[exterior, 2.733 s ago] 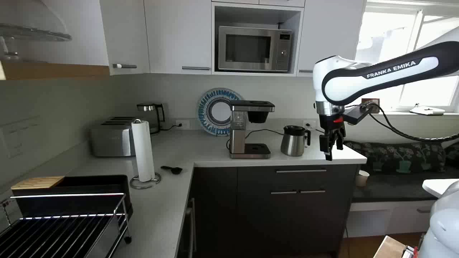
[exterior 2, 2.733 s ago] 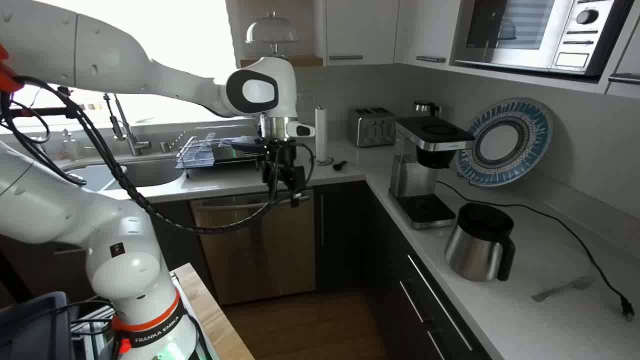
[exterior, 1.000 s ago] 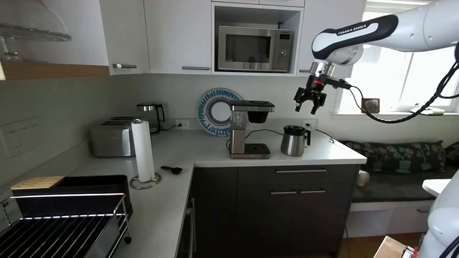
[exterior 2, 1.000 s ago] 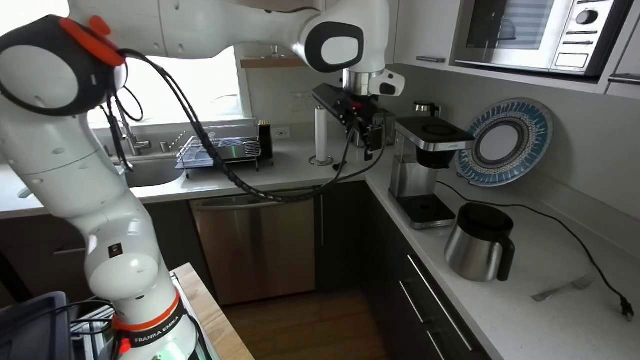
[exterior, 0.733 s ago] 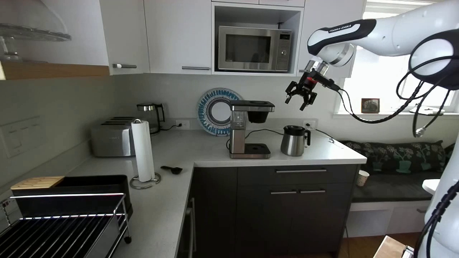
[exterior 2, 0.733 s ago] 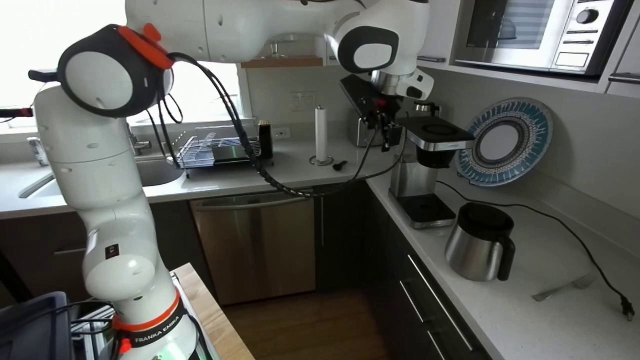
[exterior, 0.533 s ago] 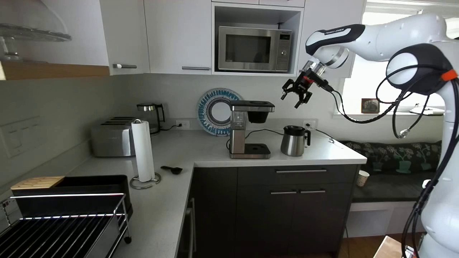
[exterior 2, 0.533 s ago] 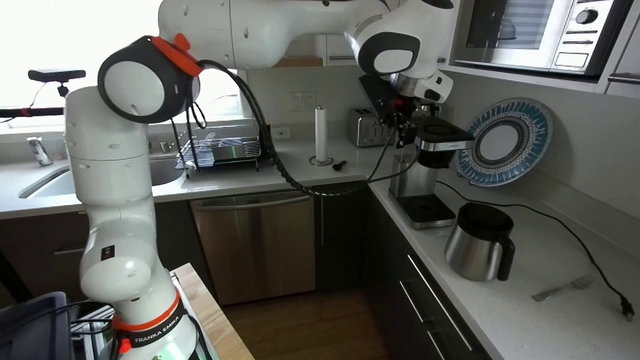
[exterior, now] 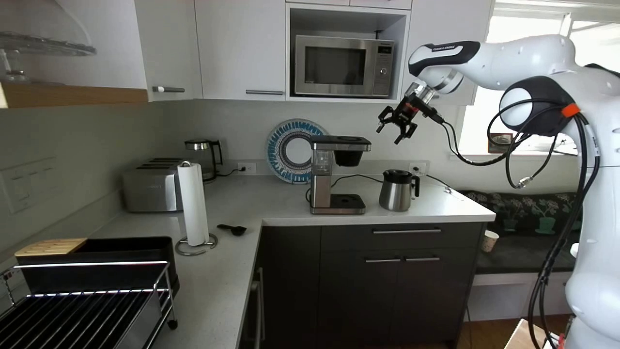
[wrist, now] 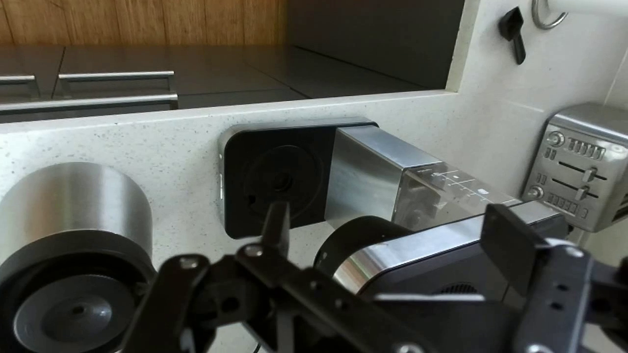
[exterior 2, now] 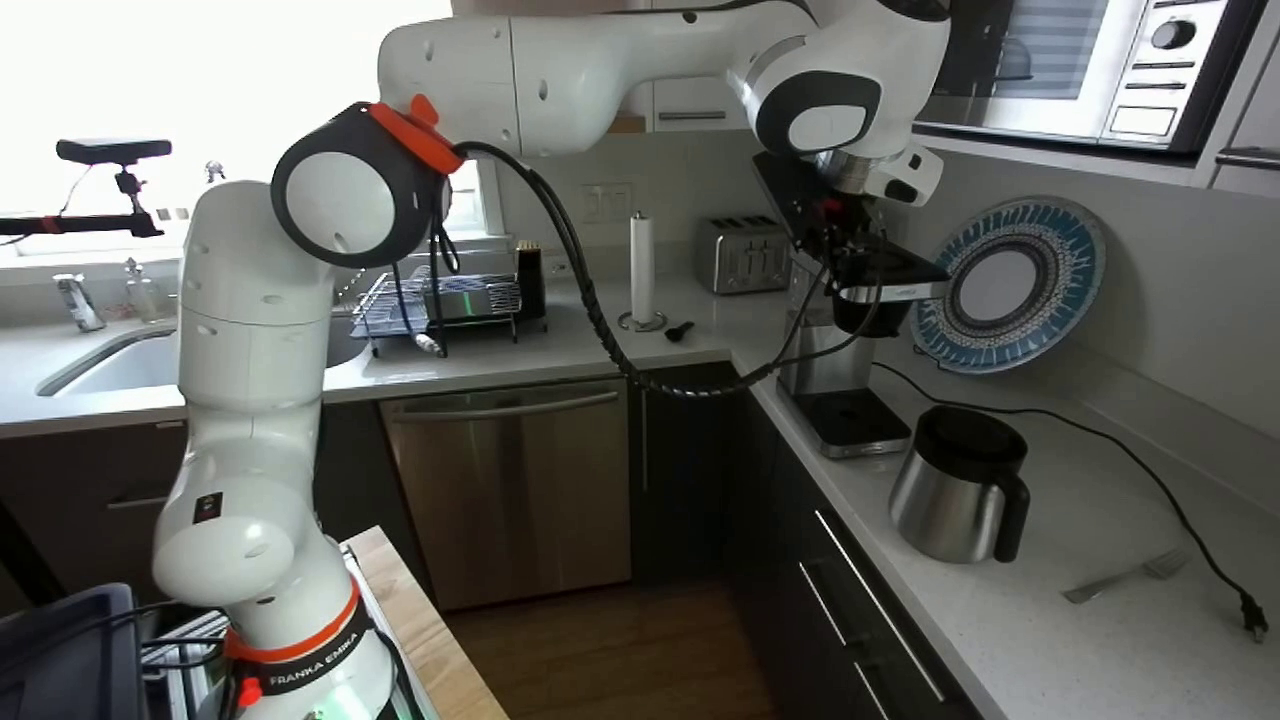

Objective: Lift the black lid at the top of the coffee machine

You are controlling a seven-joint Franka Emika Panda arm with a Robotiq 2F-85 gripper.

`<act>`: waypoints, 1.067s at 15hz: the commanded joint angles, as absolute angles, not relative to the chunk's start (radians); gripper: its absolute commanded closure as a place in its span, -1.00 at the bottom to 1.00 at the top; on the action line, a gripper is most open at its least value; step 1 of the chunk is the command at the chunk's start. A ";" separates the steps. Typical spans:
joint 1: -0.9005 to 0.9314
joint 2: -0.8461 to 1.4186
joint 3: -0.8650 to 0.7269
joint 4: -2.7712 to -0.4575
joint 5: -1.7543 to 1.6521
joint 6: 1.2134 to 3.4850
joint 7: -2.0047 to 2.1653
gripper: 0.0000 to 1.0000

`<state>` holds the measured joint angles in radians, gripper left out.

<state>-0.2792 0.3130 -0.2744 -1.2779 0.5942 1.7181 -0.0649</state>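
A robot claw (exterior: 389, 135) hangs before us, jaws parted, higher and nearer the coffee machine (exterior: 320, 189) than seconds ago, apart from the black lid (exterior: 336, 140) lying flat atop it. In an exterior view the claw masks part of the lid (exterior 2: 912, 266); in the wrist view its outline is hard to make out. Near the inner corner of the bench (exterior: 286, 206), the lid's long axis roughly follows the front edge, pointing toward the jug (exterior: 395, 194) and the outer end.

"FRANKA EMIKA" on black band (exterior 2: 318, 661) around arm base (exterior 2: 290, 615); lettering (exterior: 444, 47) on dark arm trim (exterior: 470, 50) blurred.
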 commanded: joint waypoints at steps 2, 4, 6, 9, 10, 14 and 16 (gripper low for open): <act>-0.339 0.392 -0.212 -1.207 0.703 1.783 -0.086 -1.00; -0.356 0.448 -0.191 -1.164 0.751 1.862 -0.096 -1.00; -0.350 0.504 -0.196 -1.128 0.815 1.949 -0.121 -1.00; -0.362 0.581 -0.176 -1.061 0.864 2.043 -0.152 -1.00; -0.369 0.603 -0.163 -1.040 0.879 2.066 -0.157 -1.00; -0.373 0.665 -0.145 -0.969 0.934 2.130 -0.170 -1.00; -0.375 0.685 -0.139 -0.940 0.947 2.143 -0.169 -1.00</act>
<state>-0.3552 0.6333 -0.1598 -1.0154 0.9069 2.1254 -0.1558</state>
